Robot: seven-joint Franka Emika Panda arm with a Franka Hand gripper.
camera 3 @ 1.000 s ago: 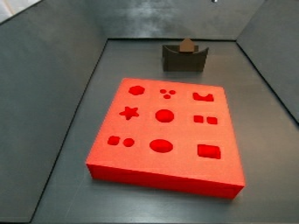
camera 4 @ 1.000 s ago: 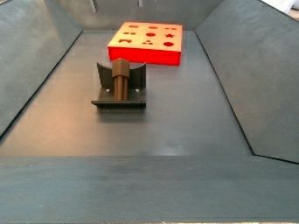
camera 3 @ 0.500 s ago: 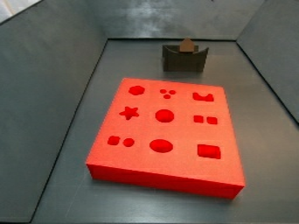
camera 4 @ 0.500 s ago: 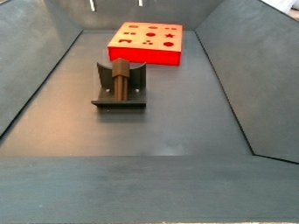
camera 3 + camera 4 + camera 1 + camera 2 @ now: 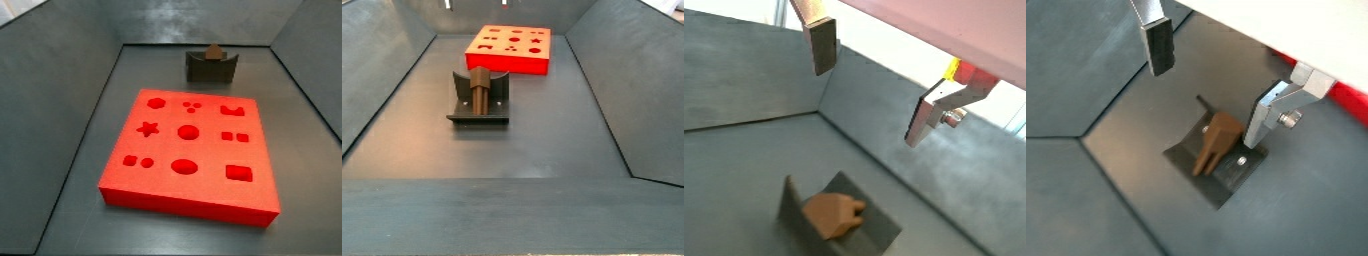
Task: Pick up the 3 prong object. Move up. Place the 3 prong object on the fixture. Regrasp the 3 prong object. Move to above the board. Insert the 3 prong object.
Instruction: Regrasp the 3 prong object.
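The brown 3 prong object (image 5: 213, 51) lies in the notch of the dark grey fixture (image 5: 210, 68), beyond the far end of the red board (image 5: 207, 150). Both also show in a side view: the object (image 5: 476, 92) lies lengthwise on the fixture (image 5: 480, 116), with the board (image 5: 509, 63) behind. My gripper (image 5: 875, 85) is open and empty, high above the fixture (image 5: 878, 232) and the object (image 5: 834, 213). In a wrist view the gripper (image 5: 1212, 85) hangs over the object (image 5: 1217, 146) on the fixture (image 5: 1229, 181) without touching it.
Sloped dark grey walls (image 5: 382, 90) enclose the grey floor (image 5: 529, 150) on all sides. The board stands apart from the fixture.
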